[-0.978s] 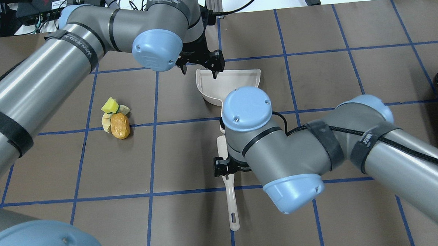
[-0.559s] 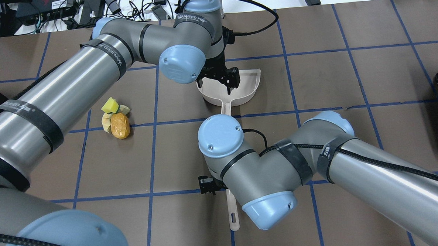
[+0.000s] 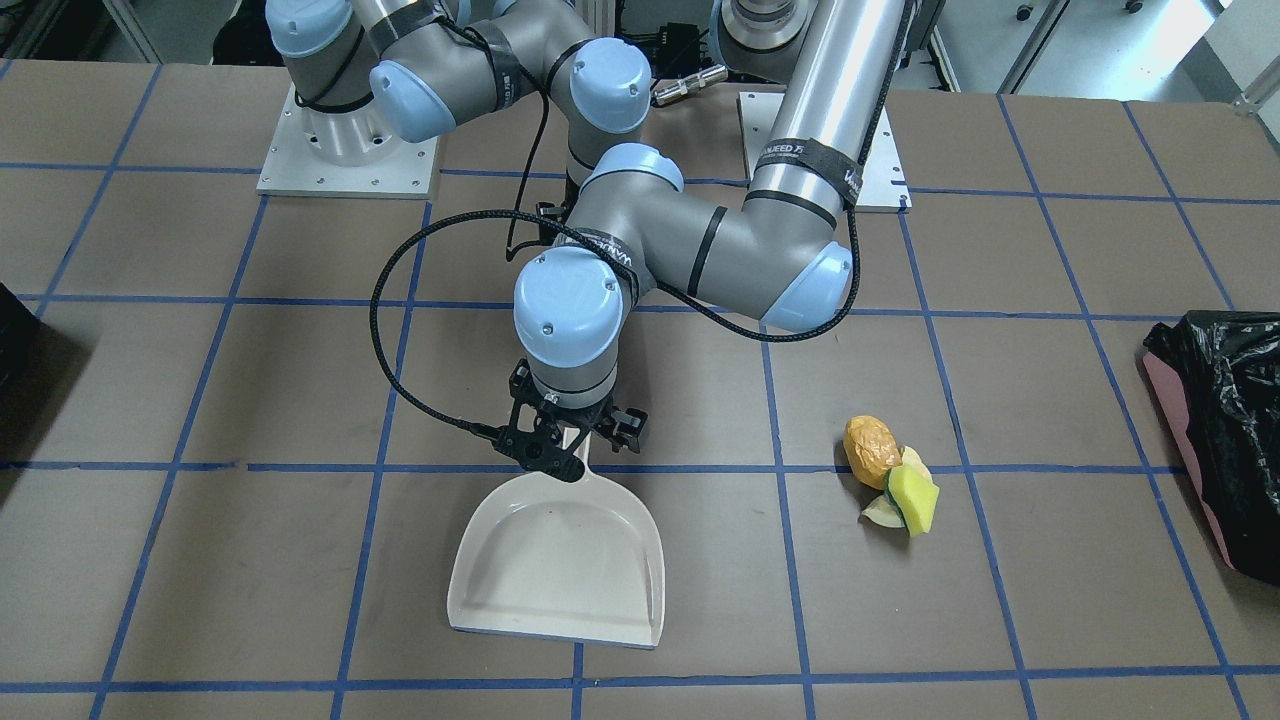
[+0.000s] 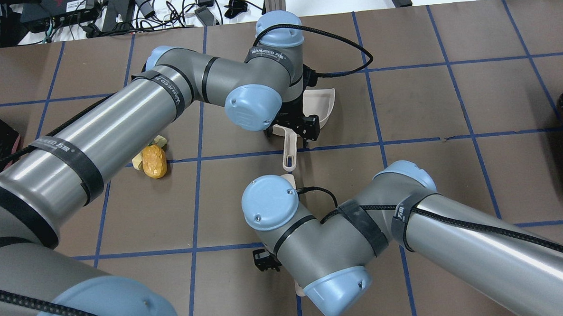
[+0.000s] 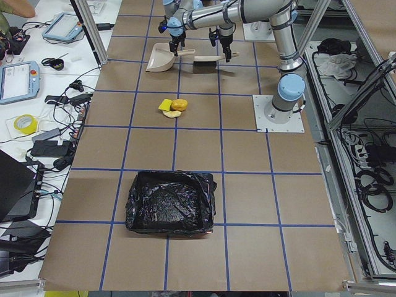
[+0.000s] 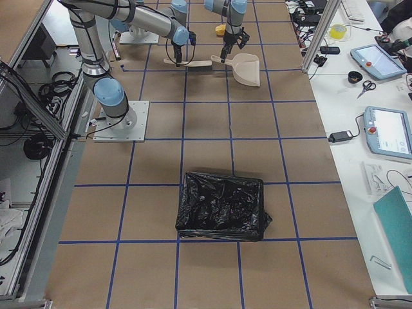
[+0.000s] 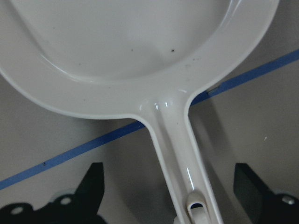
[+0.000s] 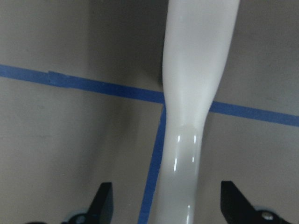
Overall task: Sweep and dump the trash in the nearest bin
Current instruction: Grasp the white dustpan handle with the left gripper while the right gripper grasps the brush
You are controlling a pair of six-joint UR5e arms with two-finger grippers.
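Trash (image 3: 888,470) sits piled on the tabletop (image 3: 200,560), between the white dustpan (image 3: 555,560) and the black-lined bin (image 3: 1225,420). Overhead, the arms largely cover both grippers; the wrist views show them plainly. The left gripper (image 7: 173,184) stands wide open astride the dustpan's handle, holding nothing. The right gripper (image 8: 168,203) is likewise open astride the brush handle (image 8: 187,116).

White handle (image 8: 191,93) between the spread fingers (image 8: 103,201) of the right claw (image 8: 170,205).
It runs over the brown counter (image 8: 70,140) across crossing blue tape lines (image 8: 93,85), touching neither black fingertip.
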